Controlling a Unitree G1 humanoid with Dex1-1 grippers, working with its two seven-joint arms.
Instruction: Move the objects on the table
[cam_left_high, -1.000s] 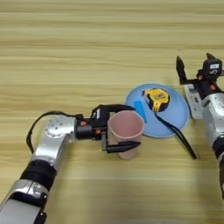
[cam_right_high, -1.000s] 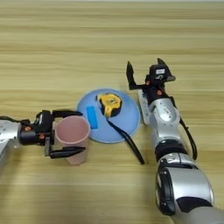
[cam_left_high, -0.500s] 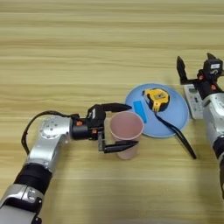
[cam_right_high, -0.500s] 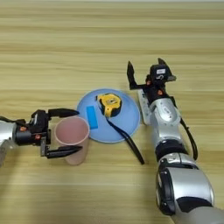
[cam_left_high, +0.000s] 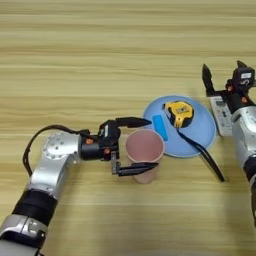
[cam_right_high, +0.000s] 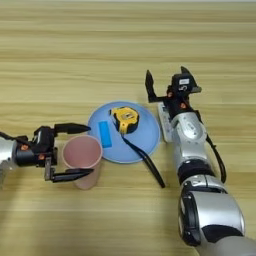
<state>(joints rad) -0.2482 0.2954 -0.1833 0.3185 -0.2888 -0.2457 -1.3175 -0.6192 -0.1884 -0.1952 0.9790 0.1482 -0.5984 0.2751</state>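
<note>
A pink cup (cam_left_high: 145, 154) stands upright on the table (cam_left_high: 125, 55), just left of a round light-blue plate (cam_left_high: 197, 127). My left gripper (cam_left_high: 142, 145) is open around the cup, one finger behind its rim and one across its front. On the plate lie a yellow-and-black tape measure (cam_left_high: 178, 112) and a small blue block (cam_left_high: 160, 127). The measure's black strap (cam_right_high: 150, 167) trails off the plate's front right. A white remote (cam_right_high: 164, 122) lies right of the plate, with my right gripper (cam_right_high: 167, 80) open at its far end.
Bare wood stretches across the far half of the table and along its front. My left arm (cam_left_high: 55, 165) comes in from the lower left, and my right arm (cam_right_high: 192, 150) lies along the remote's right side.
My left gripper has drawn back a little to the left, still open around the cup. The cup, the plate with its load, and the right arm stay where they were.
</note>
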